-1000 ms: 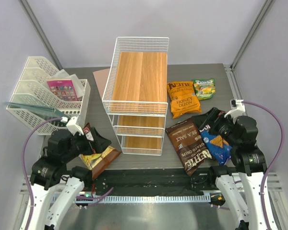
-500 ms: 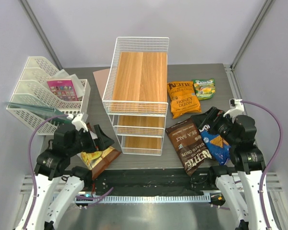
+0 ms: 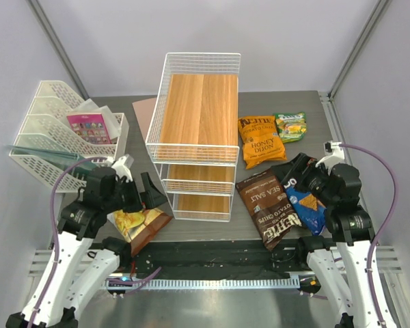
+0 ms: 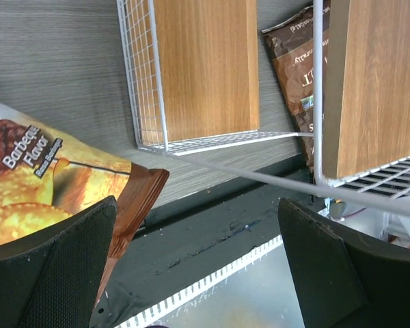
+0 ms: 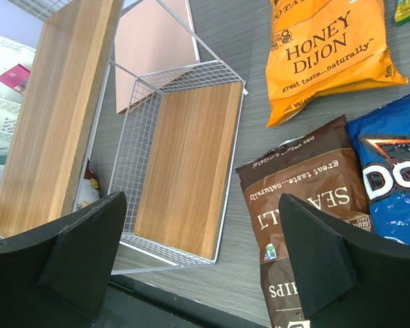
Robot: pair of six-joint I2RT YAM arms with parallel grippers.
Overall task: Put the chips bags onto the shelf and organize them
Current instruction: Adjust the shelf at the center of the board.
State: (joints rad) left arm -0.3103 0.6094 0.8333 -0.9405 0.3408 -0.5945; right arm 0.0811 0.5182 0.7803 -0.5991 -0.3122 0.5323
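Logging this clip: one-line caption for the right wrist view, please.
Open right gripper faces the wire shelf, with Honey Dijon bag, Sea Salt bag and Doritos bag lying on the table beside it.

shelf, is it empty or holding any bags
Empty where visible: the shelf has a bare top board, and the wrist views show bare lower boards.

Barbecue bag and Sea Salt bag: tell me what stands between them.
The shelf: its lowest tier stands between the Barbecue bag and the Sea Salt bag. The top external view shows it plainly, the left wrist view too.
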